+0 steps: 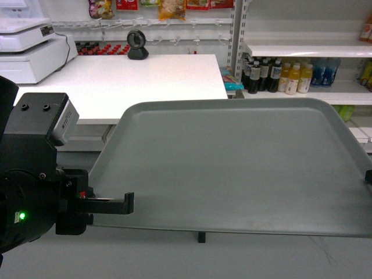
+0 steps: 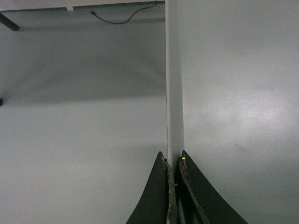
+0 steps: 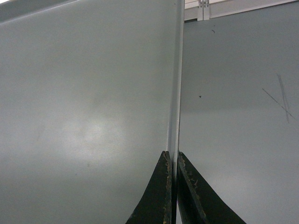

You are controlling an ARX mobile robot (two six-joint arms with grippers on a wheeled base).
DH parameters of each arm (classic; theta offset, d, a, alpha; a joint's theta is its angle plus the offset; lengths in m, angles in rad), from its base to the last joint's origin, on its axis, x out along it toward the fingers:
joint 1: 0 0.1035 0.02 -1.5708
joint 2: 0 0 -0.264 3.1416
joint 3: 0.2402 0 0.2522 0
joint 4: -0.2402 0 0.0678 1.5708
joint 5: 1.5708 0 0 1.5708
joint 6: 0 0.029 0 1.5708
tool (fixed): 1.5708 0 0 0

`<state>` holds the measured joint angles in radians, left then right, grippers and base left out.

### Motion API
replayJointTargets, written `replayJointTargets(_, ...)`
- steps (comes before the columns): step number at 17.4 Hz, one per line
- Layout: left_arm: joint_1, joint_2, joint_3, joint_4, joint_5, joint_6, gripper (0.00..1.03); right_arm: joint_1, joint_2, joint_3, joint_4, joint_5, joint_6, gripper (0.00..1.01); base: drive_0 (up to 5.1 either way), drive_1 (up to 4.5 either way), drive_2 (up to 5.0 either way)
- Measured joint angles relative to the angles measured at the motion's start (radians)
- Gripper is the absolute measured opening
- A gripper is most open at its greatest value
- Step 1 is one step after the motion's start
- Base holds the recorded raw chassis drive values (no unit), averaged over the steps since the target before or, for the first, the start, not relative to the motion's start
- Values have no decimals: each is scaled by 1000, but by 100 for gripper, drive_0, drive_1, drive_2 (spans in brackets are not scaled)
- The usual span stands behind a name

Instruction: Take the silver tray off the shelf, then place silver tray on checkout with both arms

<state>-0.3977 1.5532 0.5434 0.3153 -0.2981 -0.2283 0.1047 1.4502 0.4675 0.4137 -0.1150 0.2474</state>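
one tray (image 1: 232, 168), grey-green, flat, is held level in the air in front of the robot, off the shelf, its far edge near the checkout (image 1: 133, 81) but not over it. left gripper (image 2: 174, 163): jaws are clamped on the tray's left rim. right gripper (image 3: 172, 161): jaws are clamped on the right rim; in the head view only a black tip is seen at the tray's right edge. step in hand, as judged: carrying the tray to the checkout. next move, as judged: both arms are to be advanced together, the tray kept level, then lowered onto the bare countertop clear of the scanner (image 1: 138, 45). count: one tray, two grippers, one scanner, one register (image 1: 26, 49), one row of bottles (image 1: 285, 75) on side shelving, number not counted
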Motion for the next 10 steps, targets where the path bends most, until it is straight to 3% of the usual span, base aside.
replayJointTargets(10,0,0,0,1,-1,0,3,0,0,0,2,0,0,2,-502,244,244)
